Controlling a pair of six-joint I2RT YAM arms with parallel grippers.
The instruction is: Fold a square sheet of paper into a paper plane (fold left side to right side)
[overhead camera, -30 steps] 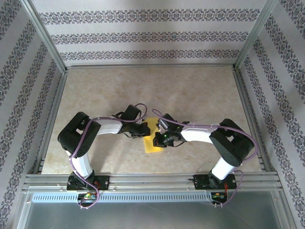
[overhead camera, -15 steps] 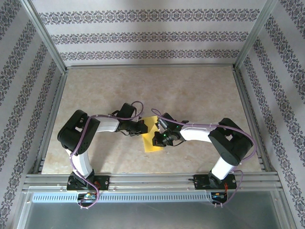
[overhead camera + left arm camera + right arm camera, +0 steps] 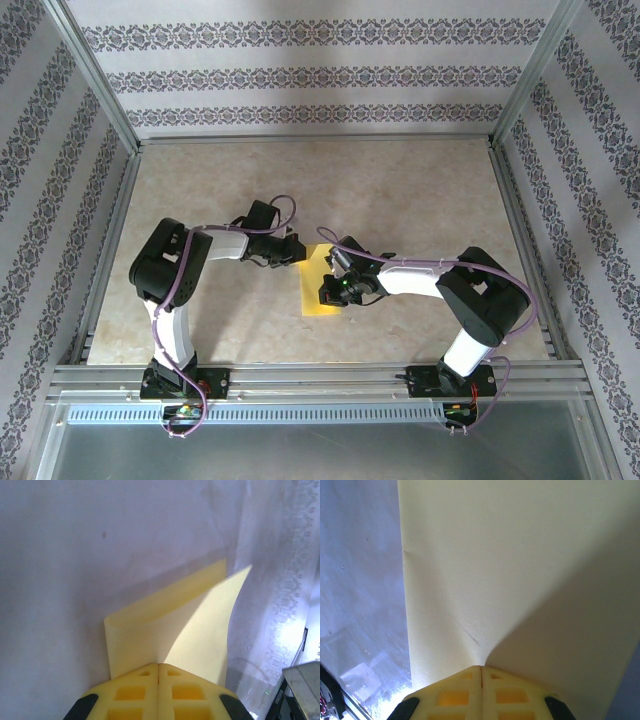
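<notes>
No readable text, labels, brand names, numbers or signs appear anywhere, on the plain yellow paper (image 3: 318, 290), the arms, or the patterned walls (image 3: 300, 75).

Your left arm (image 3: 225, 245) bent, reaching right | left gripper (image 3: 158, 665) fingers pressed together on the sheet (image 3: 315, 305) | your right arm (image 3: 410, 280) bent, reaching left | right gripper (image 3: 481, 667) likewise clamping it

The thin yellow square sheet of paper (image 3: 510, 580) looks matt, smooth; my right gripper (image 3: 481, 668) is moulded yellow plastic; beige marbled tabletop (image 3: 400, 190) beneath the paper, faintly glossy
</notes>
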